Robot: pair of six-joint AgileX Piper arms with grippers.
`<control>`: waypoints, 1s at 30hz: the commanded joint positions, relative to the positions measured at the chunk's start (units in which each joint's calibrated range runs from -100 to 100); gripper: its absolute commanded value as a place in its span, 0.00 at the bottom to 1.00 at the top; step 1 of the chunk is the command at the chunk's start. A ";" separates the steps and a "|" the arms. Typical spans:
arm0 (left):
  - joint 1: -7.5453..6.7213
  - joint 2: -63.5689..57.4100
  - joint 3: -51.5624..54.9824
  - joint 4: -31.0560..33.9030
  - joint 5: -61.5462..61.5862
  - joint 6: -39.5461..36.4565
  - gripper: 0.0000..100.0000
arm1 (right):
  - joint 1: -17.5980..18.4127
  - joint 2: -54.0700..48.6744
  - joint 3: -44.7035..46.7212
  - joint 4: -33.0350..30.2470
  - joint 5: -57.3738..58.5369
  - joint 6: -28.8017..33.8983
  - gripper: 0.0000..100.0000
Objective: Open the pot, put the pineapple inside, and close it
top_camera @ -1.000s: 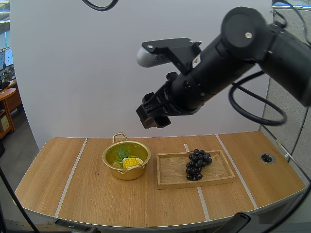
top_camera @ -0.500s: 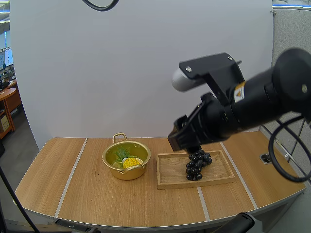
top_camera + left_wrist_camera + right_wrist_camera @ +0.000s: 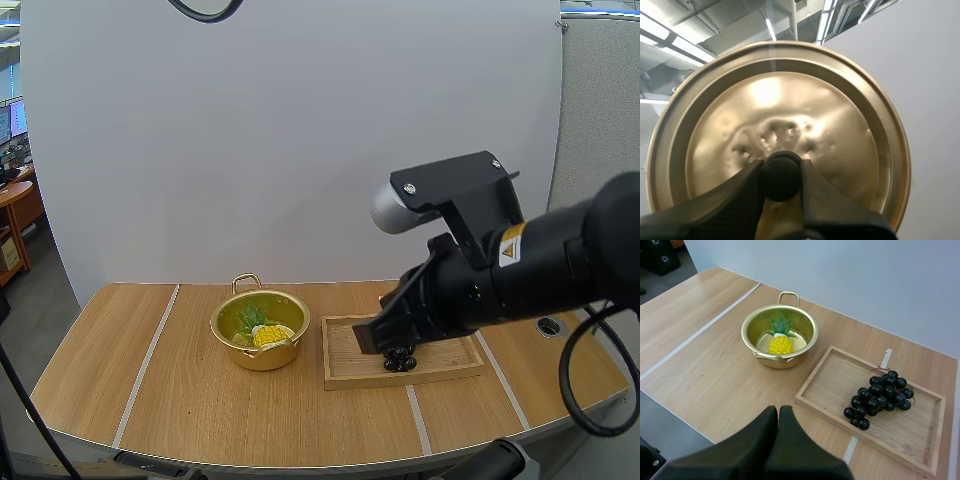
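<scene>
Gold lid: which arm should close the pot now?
Left. The left gripper holds the round gold lid by its black knob; the right gripper is shut, empty. The yellow pineapple sits in the gold pot.

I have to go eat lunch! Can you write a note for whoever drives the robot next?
The left gripper is shut on the lid by its knob, holding it in the air. The right gripper is shut and empty above the table. The pot sits open with the pineapple inside. The grapes lie on the tray beside it. Done: pot opened, pineapple in. Left: put the lid on the pot.
</scene>
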 commanded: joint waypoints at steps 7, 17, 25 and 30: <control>0.00 -0.49 -0.30 0.15 -2.00 -0.60 0.00 | -0.33 -2.83 0.47 0.27 0.00 -0.07 0.00; 0.00 -0.49 -0.30 0.15 -2.00 -0.60 0.00 | -0.77 -7.37 0.47 2.00 0.00 -0.07 0.00; 0.00 -0.49 -0.30 0.15 -2.00 -0.60 0.00 | -0.77 -8.19 5.13 2.12 0.00 -0.07 0.00; 0.00 -0.49 -0.30 0.15 -2.00 -0.60 0.00 | -0.83 -8.47 5.13 1.91 0.00 -0.07 0.00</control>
